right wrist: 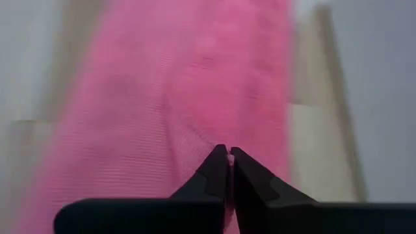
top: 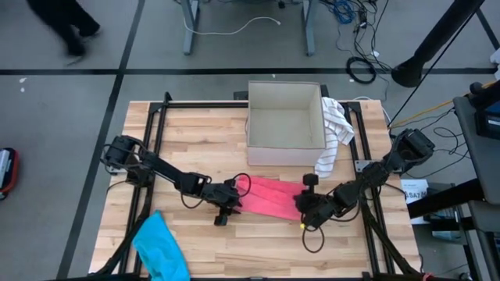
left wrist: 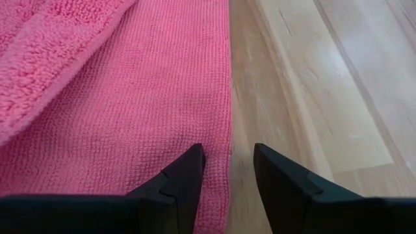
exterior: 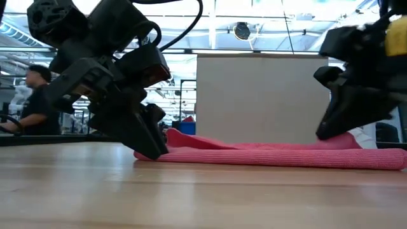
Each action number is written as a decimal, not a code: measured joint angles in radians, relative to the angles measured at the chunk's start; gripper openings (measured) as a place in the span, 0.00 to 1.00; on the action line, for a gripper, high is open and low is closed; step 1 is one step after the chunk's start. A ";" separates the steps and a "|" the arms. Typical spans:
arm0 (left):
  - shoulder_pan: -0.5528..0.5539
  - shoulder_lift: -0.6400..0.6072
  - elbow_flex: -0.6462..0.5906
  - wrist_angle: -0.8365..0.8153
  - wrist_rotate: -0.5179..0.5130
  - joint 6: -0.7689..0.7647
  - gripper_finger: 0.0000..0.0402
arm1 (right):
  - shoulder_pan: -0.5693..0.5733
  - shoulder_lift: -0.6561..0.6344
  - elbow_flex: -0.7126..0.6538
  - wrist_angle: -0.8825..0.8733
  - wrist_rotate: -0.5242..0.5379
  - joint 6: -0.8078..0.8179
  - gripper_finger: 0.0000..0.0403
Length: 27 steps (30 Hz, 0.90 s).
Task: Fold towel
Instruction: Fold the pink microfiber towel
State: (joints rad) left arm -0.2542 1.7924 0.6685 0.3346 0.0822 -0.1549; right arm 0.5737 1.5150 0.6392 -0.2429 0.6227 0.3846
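A pink towel (top: 269, 199) lies partly folded on the wooden table, a thick fold (left wrist: 45, 71) running across its top. My left gripper (top: 229, 201) is open at the towel's left end. One fingertip (left wrist: 185, 172) is over the cloth and the other (left wrist: 279, 172) over bare wood, with the towel's side edge (left wrist: 229, 130) between them. My right gripper (top: 308, 207) is shut on the towel's right end (exterior: 350, 141). My left gripper is low at the towel's left end (exterior: 152, 151), slanting down from the table's left; I cannot tell whether its fingertips touch the cloth. My right gripper pinches a pucker of the towel (right wrist: 218, 133) between its two fingertips, coming from above and from the right. The cloth rises slightly to the fingers while the remainder lies on the table; one layer or several, I cannot tell.
An open cardboard box (top: 285, 125) stands just beyond the towel, with a striped cloth (top: 334, 133) lying beside its right wall. A blue cloth (top: 160, 246) lies at the near left corner. Bare wood shows on the near side of the towel. A person (exterior: 32, 95) is behind the table.
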 joint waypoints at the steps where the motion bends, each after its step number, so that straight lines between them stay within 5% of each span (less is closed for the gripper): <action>1: -0.002 0.000 0.000 0.000 0.000 -0.001 0.37 | -0.004 0.000 0.000 -0.020 0.044 0.023 0.01; 4: -0.004 0.001 0.000 -0.001 0.000 -0.004 0.37 | -0.020 0.000 0.000 -0.101 0.135 0.127 0.01; 12: -0.004 0.002 -0.002 -0.009 0.006 -0.017 0.37 | -0.067 0.000 0.000 -0.236 0.082 0.310 0.04; 27: -0.004 -0.011 -0.004 -0.005 0.010 -0.019 0.37 | -0.009 -0.076 0.000 -0.253 0.141 0.315 0.36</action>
State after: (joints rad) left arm -0.2577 1.7818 0.6649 0.3294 0.0925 -0.1741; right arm 0.5647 1.4390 0.6388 -0.4956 0.7640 0.6994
